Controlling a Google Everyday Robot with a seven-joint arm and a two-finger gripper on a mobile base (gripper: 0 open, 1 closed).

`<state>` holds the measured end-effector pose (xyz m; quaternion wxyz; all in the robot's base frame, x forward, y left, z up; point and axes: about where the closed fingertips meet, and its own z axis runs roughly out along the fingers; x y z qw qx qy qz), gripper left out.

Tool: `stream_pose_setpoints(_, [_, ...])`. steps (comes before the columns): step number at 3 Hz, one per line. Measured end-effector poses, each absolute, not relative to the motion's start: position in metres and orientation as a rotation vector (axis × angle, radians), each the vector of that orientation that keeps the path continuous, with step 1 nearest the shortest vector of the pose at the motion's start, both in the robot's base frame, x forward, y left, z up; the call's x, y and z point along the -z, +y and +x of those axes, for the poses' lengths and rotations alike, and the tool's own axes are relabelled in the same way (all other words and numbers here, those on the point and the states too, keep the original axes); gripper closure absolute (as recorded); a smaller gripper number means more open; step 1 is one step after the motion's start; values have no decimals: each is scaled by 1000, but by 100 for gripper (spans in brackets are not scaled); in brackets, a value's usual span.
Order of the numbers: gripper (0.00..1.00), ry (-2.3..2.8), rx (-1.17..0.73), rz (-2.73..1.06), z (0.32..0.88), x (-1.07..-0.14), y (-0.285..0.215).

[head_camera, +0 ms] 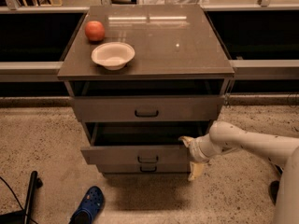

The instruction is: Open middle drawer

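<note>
The middle drawer (117,155) is a wide grey-brown drawer with a small black loop handle (147,159). It stands pulled partly out of the cabinet, with a dark gap showing above its front. My gripper (190,156) is at the right end of the drawer front, and its white arm (252,143) reaches in from the right. One pale fingertip (185,141) is above the front's top edge and the other (196,171) hangs below it, spread apart.
The taller top drawer (107,108) is slightly out, and the bottom drawer (121,168) sits just under the middle one. A red apple (95,31) and a white bowl (113,55) rest on the cabinet top (177,50). A blue shoe (88,206) and a black pole (29,195) lie on the floor at the left.
</note>
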<state>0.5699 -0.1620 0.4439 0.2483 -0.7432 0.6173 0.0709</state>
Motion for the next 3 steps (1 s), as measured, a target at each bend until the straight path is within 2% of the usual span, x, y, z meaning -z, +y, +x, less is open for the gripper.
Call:
stream_pose_setpoints(1, [0,1677,-197,-2029,568,-445,-160])
stream_pose_setpoints(3, [0,1741,-345,-1988,580,-421,-173])
